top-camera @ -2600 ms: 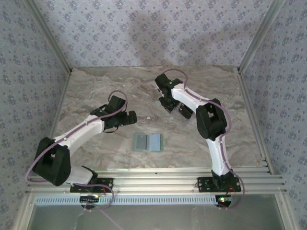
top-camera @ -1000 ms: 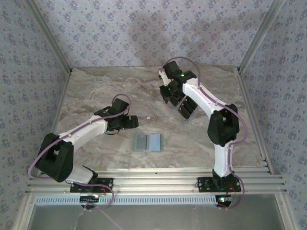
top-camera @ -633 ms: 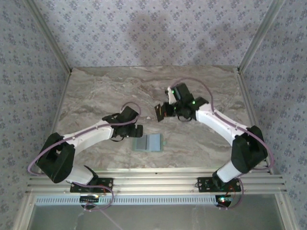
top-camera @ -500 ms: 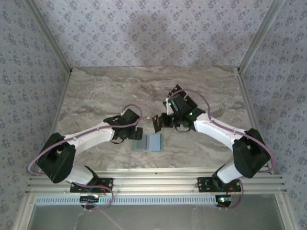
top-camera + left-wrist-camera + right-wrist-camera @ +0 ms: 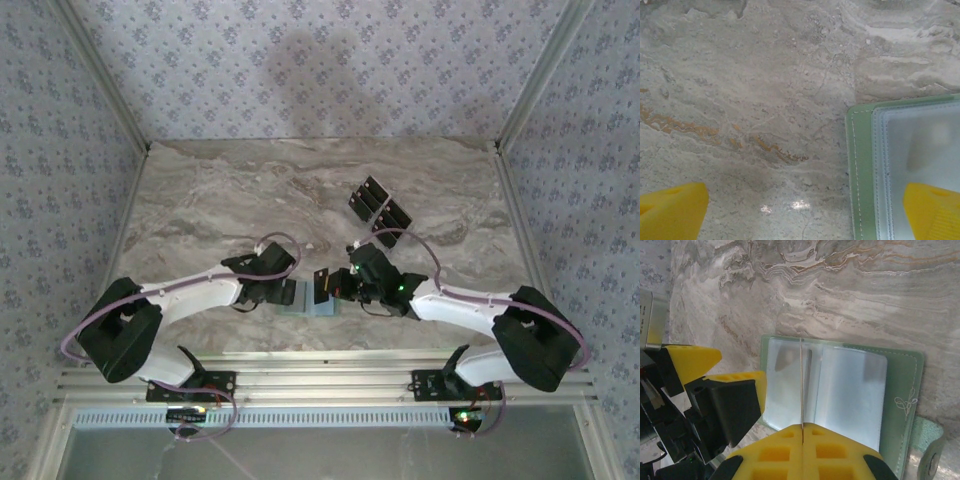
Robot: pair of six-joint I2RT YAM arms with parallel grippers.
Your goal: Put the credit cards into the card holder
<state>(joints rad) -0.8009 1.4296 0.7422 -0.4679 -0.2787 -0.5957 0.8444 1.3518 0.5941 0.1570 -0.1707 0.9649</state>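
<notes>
Marble table (image 5: 200, 190): card holder (image 5: 850, 390), credit cards (image 5: 380, 208)

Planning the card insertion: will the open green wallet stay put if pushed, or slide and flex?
Likely slides: the card holder lies loose on the polished table. Probably floppy: thin, stitched, lying open. Its glossy clear pockets look slippery.

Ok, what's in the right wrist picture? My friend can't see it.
The right end effector pinches a thin credit card, seen edge-on, over the open green card holder lying on the marble table. The left end effector, open, is at the holder's edge.
</notes>
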